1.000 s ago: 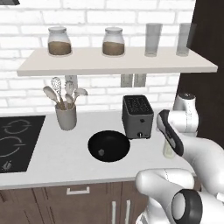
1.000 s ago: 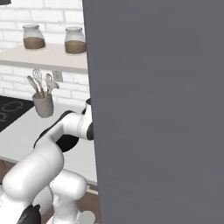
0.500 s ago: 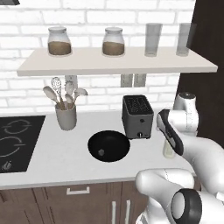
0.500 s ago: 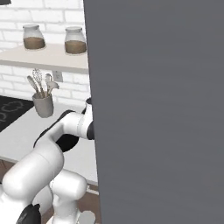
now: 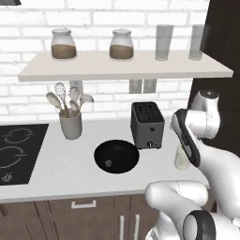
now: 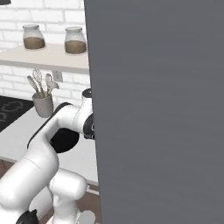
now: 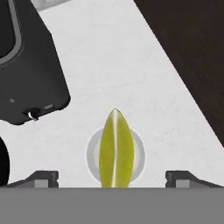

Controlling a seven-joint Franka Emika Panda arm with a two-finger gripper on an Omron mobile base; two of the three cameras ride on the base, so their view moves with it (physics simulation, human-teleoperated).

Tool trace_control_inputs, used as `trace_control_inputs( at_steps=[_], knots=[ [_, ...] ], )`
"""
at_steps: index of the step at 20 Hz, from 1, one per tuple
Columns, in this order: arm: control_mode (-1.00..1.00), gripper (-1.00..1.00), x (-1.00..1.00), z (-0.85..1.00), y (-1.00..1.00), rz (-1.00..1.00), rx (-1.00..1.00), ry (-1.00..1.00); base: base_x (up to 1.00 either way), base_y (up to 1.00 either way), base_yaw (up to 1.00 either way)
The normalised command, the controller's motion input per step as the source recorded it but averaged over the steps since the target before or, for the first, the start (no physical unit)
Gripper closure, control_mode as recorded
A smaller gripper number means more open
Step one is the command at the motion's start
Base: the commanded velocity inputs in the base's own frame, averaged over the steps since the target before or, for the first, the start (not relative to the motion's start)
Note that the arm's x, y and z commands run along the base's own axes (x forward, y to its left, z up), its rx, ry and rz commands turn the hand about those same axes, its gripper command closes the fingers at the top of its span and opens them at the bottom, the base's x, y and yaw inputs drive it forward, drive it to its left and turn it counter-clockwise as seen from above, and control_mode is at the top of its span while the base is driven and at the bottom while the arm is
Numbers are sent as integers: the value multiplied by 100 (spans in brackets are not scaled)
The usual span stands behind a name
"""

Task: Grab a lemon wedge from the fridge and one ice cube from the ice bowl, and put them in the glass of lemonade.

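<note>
One lemon wedge [image 7: 115, 148] sits straight below the gripper [image 7: 112, 177], between its spread, released fingertips and over the glass of lemonade [image 7: 92, 151], risking a catch on the rim if it lands slightly off-centre or tilted.

No legible text, labels, brands, numbers or signs appear on any surface. The black stove top [image 5: 18, 150] bears only pale ring marks, not characters.
</note>
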Motion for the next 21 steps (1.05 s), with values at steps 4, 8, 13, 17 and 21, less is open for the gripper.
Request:
trace_control_inputs(
  at_steps=[4,8,13,17,21],
  knots=[
    [-100,-100,-52,100,0,0,-2,-59,0,0,0],
    [-100,-100,-75,100,0,0,-4,-73,0,0,0],
    [-100,-100,-87,100,2,0,-6,-73,0,0,0],
    [-100,-100,-82,100,31,-2,-13,-62,0,0,0],
    [-100,-100,-56,100,67,-3,-18,-48,0,0,0]
  ],
)
